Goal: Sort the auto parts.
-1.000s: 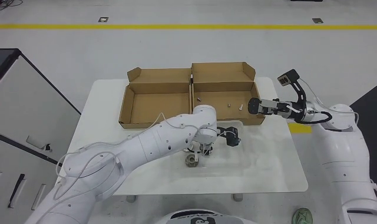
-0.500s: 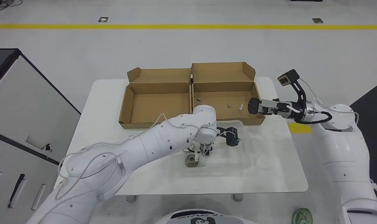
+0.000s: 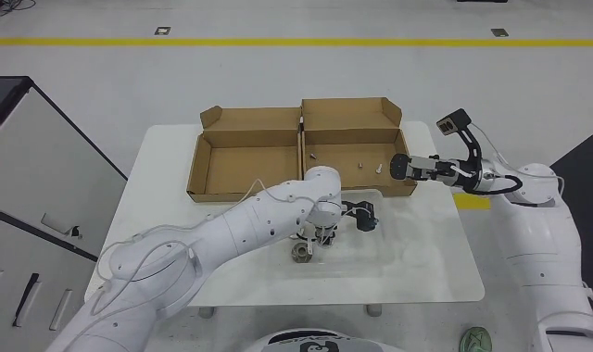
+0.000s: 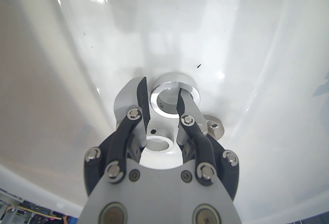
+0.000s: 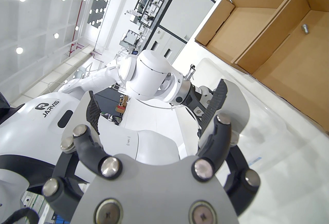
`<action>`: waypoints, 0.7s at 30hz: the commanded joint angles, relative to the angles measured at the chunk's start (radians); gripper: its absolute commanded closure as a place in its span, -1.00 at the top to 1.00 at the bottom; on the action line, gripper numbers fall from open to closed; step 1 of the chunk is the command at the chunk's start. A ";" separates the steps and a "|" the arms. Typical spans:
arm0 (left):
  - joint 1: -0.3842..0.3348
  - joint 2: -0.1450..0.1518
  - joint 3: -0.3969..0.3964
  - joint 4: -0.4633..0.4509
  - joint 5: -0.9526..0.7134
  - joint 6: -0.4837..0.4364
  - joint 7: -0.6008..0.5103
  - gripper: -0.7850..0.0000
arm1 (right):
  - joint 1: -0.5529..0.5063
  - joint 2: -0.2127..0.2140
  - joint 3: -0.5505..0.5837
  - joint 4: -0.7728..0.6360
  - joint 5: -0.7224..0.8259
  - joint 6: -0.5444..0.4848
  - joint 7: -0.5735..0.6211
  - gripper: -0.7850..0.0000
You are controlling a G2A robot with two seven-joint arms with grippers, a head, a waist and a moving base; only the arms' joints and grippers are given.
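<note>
Left gripper (image 4: 161,85) barely shifted, half-open astride shiny silver ring (image 4: 168,86), right gripper (image 5: 156,86) wide, empty

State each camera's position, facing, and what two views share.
Top view: above the arms, facing down on table, cardboard boxes, left arm, right arm.
Left wrist view: on that wrist, down past left end effector at metal ring.
Right wrist view: on that wrist, past right end effector toward left arm.
Shared: cardboard boxes, top and right wrist.
</note>
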 commanded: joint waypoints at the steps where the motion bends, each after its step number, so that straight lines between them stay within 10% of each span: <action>1: 0.000 -0.004 0.000 0.006 0.003 -0.002 0.002 -1.00 | 0.000 0.000 0.000 0.000 0.000 0.000 0.000 1.00; 13: -0.082 0.011 0.000 -0.013 -0.135 0.016 -0.016 -1.00 | 0.000 0.000 0.000 0.000 0.000 0.000 0.000 1.00; 21: -0.165 0.114 -0.015 -0.189 -0.224 0.078 -0.078 -1.00 | 0.000 0.000 0.000 0.000 0.000 0.000 0.000 1.00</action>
